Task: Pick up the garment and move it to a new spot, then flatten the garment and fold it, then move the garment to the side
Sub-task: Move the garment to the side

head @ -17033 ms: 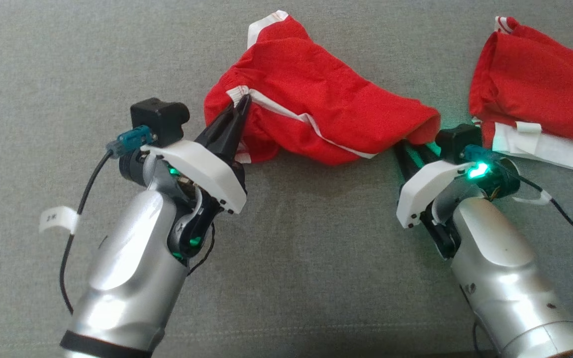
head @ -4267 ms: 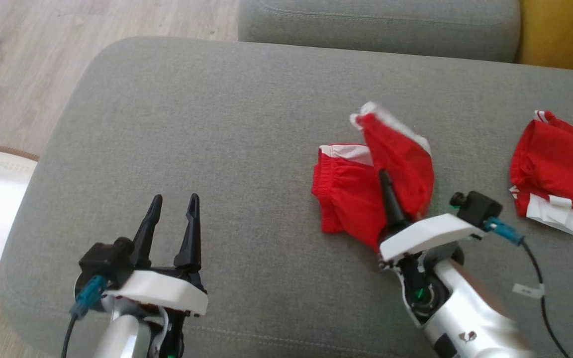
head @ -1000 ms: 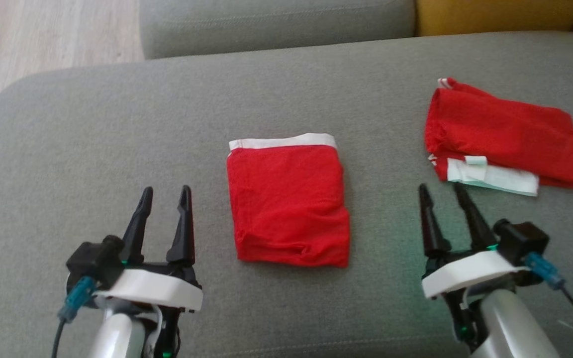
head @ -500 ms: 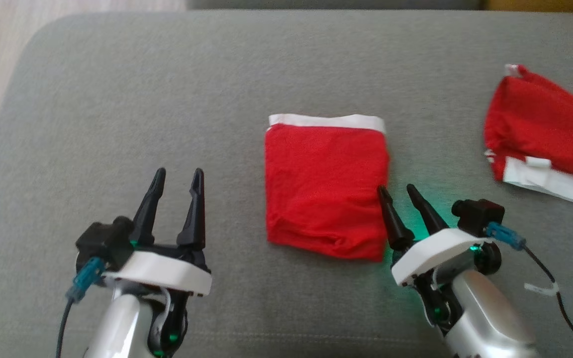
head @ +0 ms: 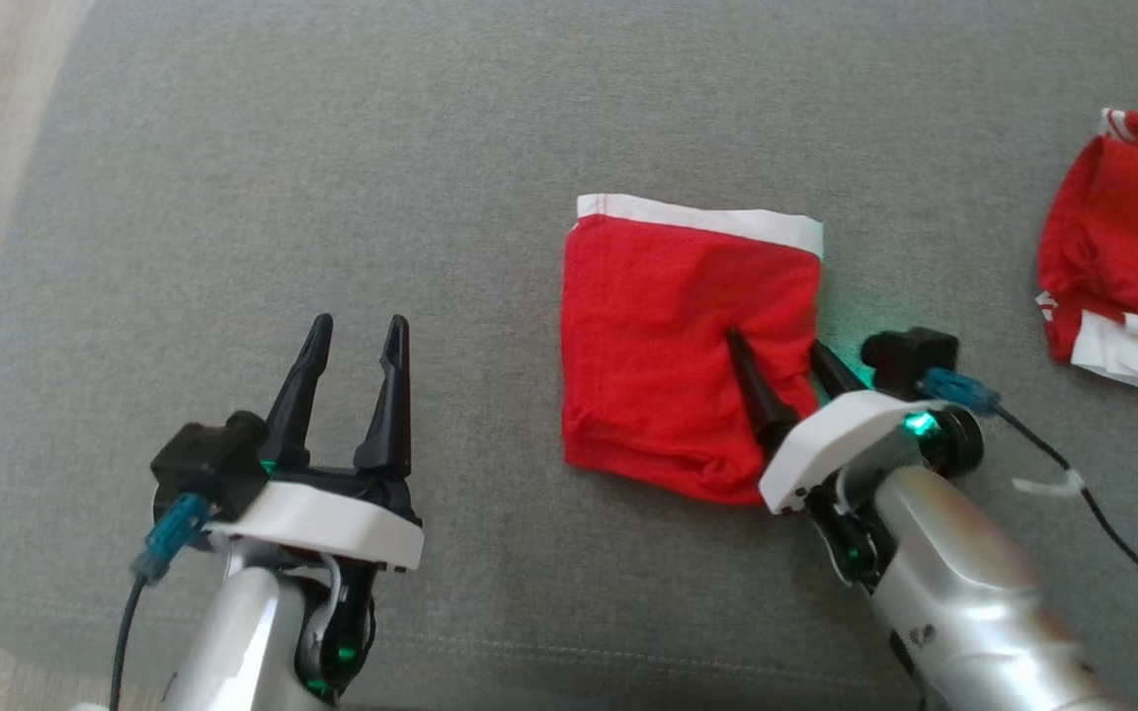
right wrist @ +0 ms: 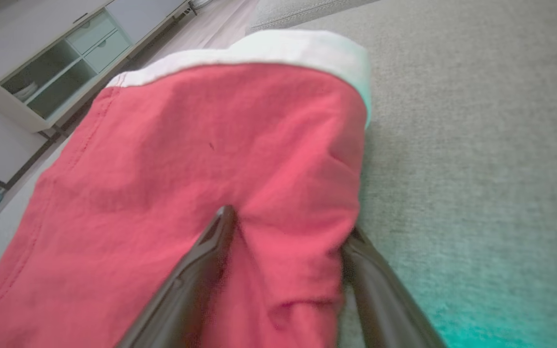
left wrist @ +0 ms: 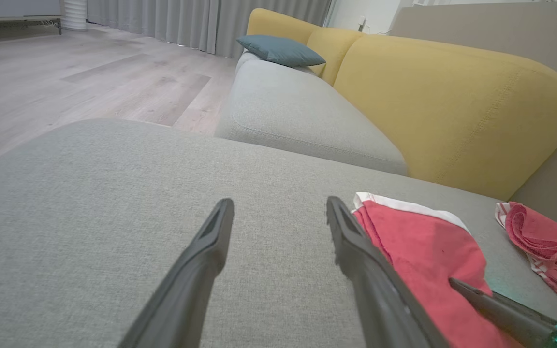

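Red folded garment mid-cushion, right gripper astride its right side.
The grey cushion carries it, white waistband toward the far edge, long axis running near-to-far, slightly tilted. The right gripper's fingers are spread, one tip on the cloth, the other at its edge, a ridge of fabric between them. The left gripper hovers spread over bare cushion nearer the left edge. A second red garment lies crumpled at the right edge, well apart.
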Motion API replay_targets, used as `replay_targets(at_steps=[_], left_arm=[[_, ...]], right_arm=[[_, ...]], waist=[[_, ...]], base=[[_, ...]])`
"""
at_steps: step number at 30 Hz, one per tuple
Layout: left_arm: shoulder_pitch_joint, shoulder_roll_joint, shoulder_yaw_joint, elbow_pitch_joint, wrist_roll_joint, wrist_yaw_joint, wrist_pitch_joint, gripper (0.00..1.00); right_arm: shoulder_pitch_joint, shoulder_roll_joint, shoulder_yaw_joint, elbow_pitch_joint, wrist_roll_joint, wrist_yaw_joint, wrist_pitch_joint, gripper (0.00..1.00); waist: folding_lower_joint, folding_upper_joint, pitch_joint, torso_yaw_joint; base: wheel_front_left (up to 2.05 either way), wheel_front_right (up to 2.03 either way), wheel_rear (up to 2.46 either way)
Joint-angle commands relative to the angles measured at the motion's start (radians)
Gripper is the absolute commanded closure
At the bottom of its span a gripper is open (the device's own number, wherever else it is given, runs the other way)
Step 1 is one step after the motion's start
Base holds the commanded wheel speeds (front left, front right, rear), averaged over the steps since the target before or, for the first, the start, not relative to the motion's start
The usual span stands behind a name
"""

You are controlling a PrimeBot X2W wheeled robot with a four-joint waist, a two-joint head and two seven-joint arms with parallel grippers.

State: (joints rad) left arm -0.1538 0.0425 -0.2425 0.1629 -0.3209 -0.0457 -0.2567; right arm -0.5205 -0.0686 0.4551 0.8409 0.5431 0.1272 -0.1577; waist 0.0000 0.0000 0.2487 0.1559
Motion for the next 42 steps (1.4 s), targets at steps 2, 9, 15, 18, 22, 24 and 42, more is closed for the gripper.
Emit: replay_targets(at_steps=[2, 9, 15, 18, 22, 24, 42], left_arm=[[-0.047, 0.008, 0.038, -0.028, 0.001, -0.006, -0.005, 0.00], [-0.045, 0.008, 0.054, -0.031, 0.011, -0.008, -0.005, 0.00], [-0.041, 0.008, 0.067, -0.038, 0.017, -0.010, -0.005, 0.00], [-0.041, 0.008, 0.080, -0.041, 0.022, -0.011, -0.005, 0.00], [-0.044, 0.008, 0.094, -0.046, 0.026, -0.015, -0.005, 0.00], [-0.047, 0.008, 0.098, -0.048, 0.028, -0.019, -0.005, 0.00], [-0.096, 0.008, 0.095, -0.052, 0.020, -0.043, -0.005, 0.00]], right_arm=[[-0.025, 0.018, 0.058, 0.046, -0.060, 0.003, -0.012, 1.00], [-0.106, 0.018, 0.010, 0.130, -0.213, 0.003, -0.062, 1.00], [-0.172, -0.043, -0.036, 0.137, -0.382, 0.003, -0.072, 1.00], [-0.196, -0.104, -0.026, 0.102, -0.427, 0.003, -0.042, 1.00], [-0.215, -0.213, 0.035, 0.026, -0.437, 0.003, 0.034, 1.00], [-0.223, -0.283, 0.077, -0.026, -0.412, 0.003, 0.077, 1.00], [-0.281, -0.785, 0.193, -0.263, -0.271, 0.003, 0.396, 1.00]], waist=[[0.0000, 0.0000, -0.003, -0.018], [0.0000, 0.0000, -0.016, -0.069], [0.0000, 0.0000, -0.023, -0.128], [0.0000, 0.0000, -0.024, -0.159], [0.0000, 0.0000, -0.019, -0.196], [0.0000, 0.0000, -0.012, -0.211], [0.0000, 0.0000, 0.072, -0.194]], base=[[0.00, 0.00, 0.00], [0.00, 0.00, 0.00], [0.00, 0.00, 0.00], [0.00, 0.00, 0.00], [0.00, 0.00, 0.00], [0.00, 0.00, 0.00], [0.00, 0.00, 0.00]])
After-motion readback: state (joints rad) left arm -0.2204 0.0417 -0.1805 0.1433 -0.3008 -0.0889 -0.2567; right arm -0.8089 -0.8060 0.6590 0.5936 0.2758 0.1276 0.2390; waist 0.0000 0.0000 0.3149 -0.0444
